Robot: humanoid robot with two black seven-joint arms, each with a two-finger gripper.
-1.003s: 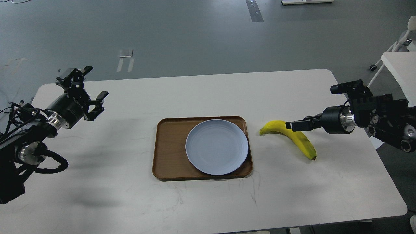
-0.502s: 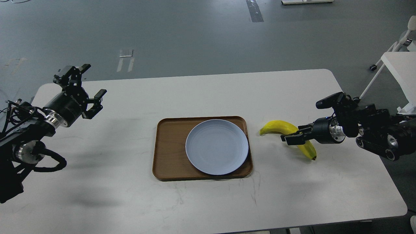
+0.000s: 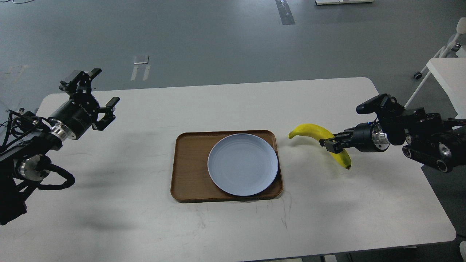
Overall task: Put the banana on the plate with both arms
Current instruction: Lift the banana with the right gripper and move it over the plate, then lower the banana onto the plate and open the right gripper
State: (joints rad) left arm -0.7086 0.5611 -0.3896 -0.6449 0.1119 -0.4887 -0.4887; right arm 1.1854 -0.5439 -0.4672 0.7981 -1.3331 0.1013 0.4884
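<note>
1. The right black two-finger claw (image 3: 330,143) is clamped around the middle of the curved bright yellow banana (image 3: 316,133), one finger on each side of the fruit.
2. The banana sits to the right of the rectangular brown wood-grain tray (image 3: 189,167). Its greenish stem end points left toward the tray and its dark tip points down and to the right. A faint shadow lies on the counter beneath it, but whether it is clear of the surface is hard to tell.
3. The round pale blue-grey plate (image 3: 243,169) lies in the right half of the tray, with its rim reaching the tray's right edge. There is nothing on it.
4. The left black two-finger claw (image 3: 95,91) hovers over the far left corner of the white rounded counter (image 3: 145,225), well apart from the tray. Its fingers are spread wide and hold nothing.
5. The banana is near the plate but not touching it.
</note>
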